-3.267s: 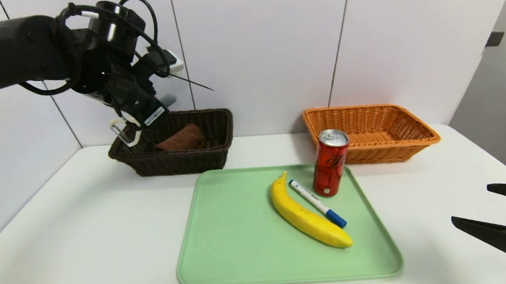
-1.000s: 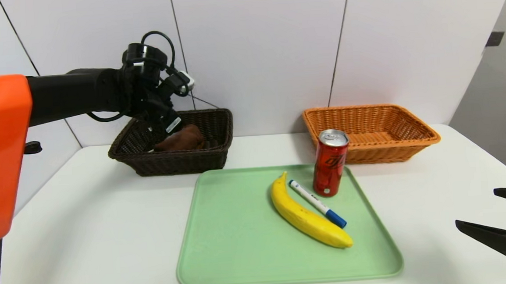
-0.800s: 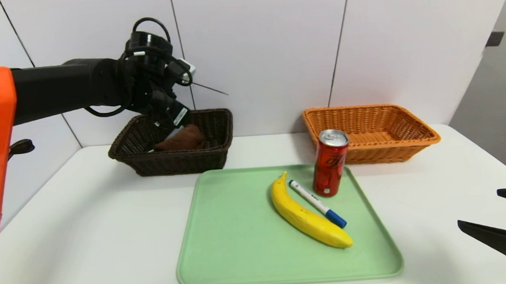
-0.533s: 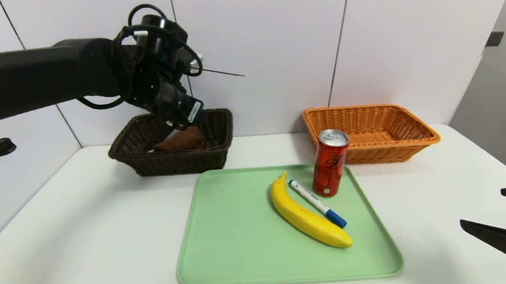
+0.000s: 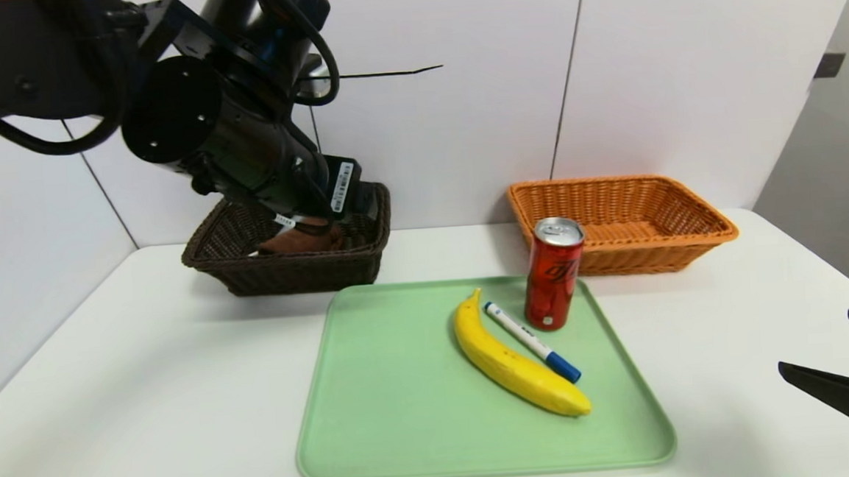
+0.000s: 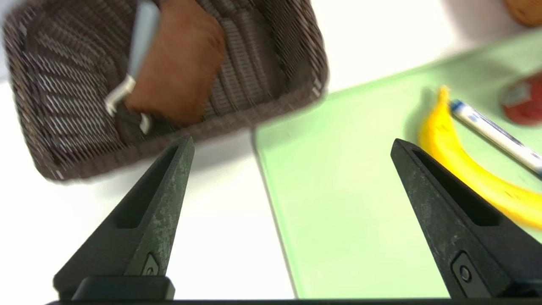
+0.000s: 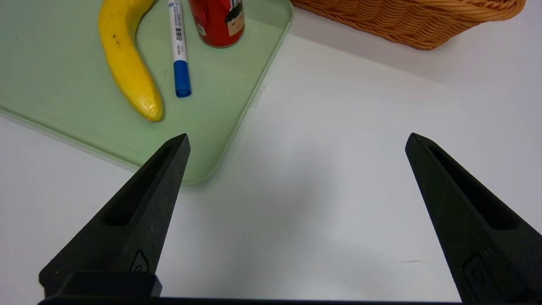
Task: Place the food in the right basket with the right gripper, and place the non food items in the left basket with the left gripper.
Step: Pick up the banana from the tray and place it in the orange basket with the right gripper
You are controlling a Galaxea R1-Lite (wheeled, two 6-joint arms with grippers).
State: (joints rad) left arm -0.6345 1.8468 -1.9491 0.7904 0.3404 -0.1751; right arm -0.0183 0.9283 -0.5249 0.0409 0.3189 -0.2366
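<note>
Head view: barcode stickers are seen on the left pincer [image 6: 292, 146], held wide open and empty above the dark brown woven basket [image 5: 290, 269], where the grey-handled white peeler [image 6: 135, 63] is laid against the rolled brown cloth [image 6: 178, 63]. The white blue-capped marker [image 5: 532, 341], printed illegibly, is laid between the yellow banana [image 5: 513, 362] and red can [image 5: 553, 273] on the green tray [image 5: 406, 416]. The right pincer [image 7: 296, 142] is parked open over the white tabletop [image 5: 147, 403], near the orange woven basket [image 5: 619, 223].

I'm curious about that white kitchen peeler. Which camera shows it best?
The left wrist view: the peeler lies in the dark brown basket against the brown cloth, though blurred. In the head view the arm hides it; the right wrist view misses it.
</note>
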